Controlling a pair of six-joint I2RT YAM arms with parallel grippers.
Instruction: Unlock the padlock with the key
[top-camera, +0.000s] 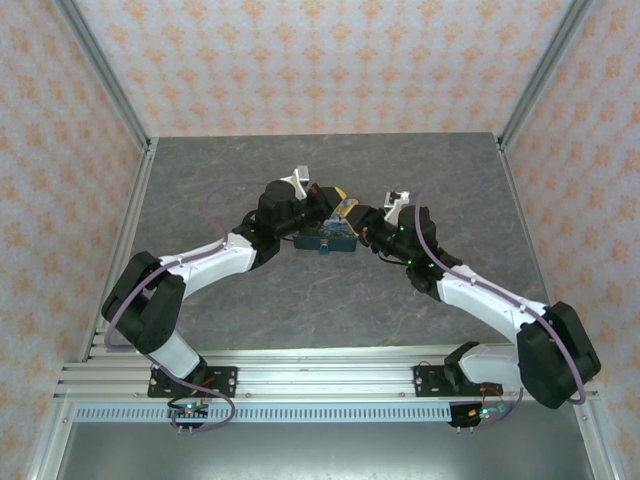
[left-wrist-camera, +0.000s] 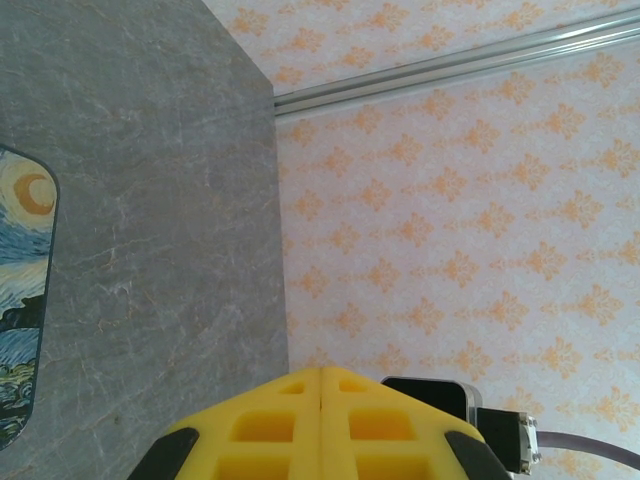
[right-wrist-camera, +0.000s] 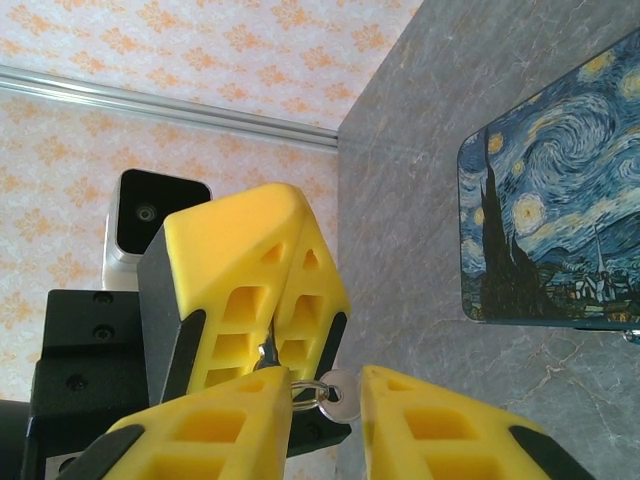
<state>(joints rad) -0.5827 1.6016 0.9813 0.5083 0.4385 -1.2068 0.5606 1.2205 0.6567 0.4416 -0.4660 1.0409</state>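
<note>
Near edge: an aluminium rail (top-camera: 320, 378) runs along the counter's near edge, with both arm bases bolted to it, one toward each near corner.
Near room: the grey counter (top-camera: 330, 310) lies bare between the rail and the box, an open wedge between the two forearms as they angle inward.
Padlock: the padlock (top-camera: 325, 250) is a small dark lump at the middle of the box's near side, about the counter's centre and apart from both hands. It is too small to show detail.
Box: the Starry Night box (top-camera: 325, 238) lies flat at the counter's centre, well apart from all four edges.
Right hand: the right hand (right-wrist-camera: 322, 415) reaches in from the right, its fingers standing apart with a narrow gap.
Key: the key (right-wrist-camera: 342, 398) is small and pale and hangs in that gap on a split ring (right-wrist-camera: 308, 390). The ring touches one right finger, but I cannot tell whether the fingers press the key.
Left hand: the left hand (left-wrist-camera: 320, 400) reaches in from the left with its fingers pressed together. They pinch a metal sliver (right-wrist-camera: 266, 352) that joins the ring, tip to tip with the right hand.
Side room: bare counter runs out to the left and right edges.
Far room: bare counter runs on to the far edge.
Far edge: a patterned wall (top-camera: 320, 60) stands there, with frame posts at both far corners.
</note>
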